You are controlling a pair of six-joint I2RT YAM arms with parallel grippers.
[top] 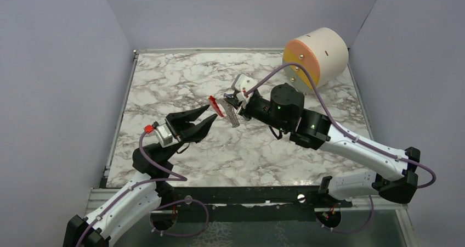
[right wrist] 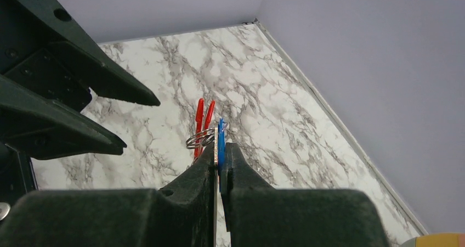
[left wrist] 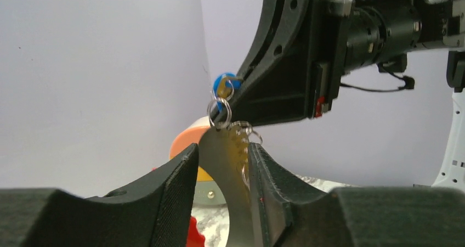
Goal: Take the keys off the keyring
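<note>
Marble tabletop [top: 164,82], top view: the right gripper [top: 230,100] carries the keyring [top: 234,117] above mid-table; the left gripper [top: 211,113] gapes just beside its red part [top: 214,102]. Left wrist: the grey band [left wrist: 225,164] stands between the spread fingers [left wrist: 175,175], contact unclear. Right wrist: the closed fingers [right wrist: 186,186] clamp the blue keys [right wrist: 221,140], red part hanging beyond.

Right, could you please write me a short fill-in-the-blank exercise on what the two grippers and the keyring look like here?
1. The right gripper has its fingers shut on the tiny ___ key tag.
2. In the top view, the left gripper has its fingers ___, pointing toward the keyring.
3. The keyring, a grey ridged band, carries a bright ___ part.
4. The cream cylinder lies at the far ___ corner of the table.
Missing words: blue; open; red; right.
</note>
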